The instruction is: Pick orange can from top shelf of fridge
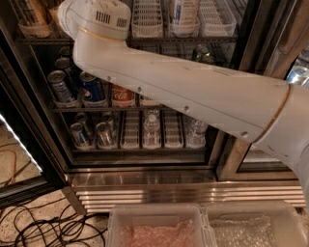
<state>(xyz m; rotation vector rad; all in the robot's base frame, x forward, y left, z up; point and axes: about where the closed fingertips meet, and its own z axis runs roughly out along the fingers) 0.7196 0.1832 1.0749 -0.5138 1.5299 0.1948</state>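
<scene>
The orange can (32, 13) stands at the left end of the top shelf (159, 39) of the fridge (145, 166), in a clear front cup; its top is cut off by the picture's edge. It is orange-gold with dark streaks. My white arm (193, 91) reaches from the right across the open fridge, and its round joint (96, 19) sits just right of the can. The gripper itself is out of view, past the joint. White lattice can lanes (147, 17) line the top shelf.
Blue cans (91, 89) and a red cola can (123, 95) stand on the middle rack, clear bottles (151, 126) and silver cans (79, 135) on the lower one. A silver door frame (231, 159) stands right. Cables (43, 226) lie on the floor; two plastic bins (159, 226) sit in front.
</scene>
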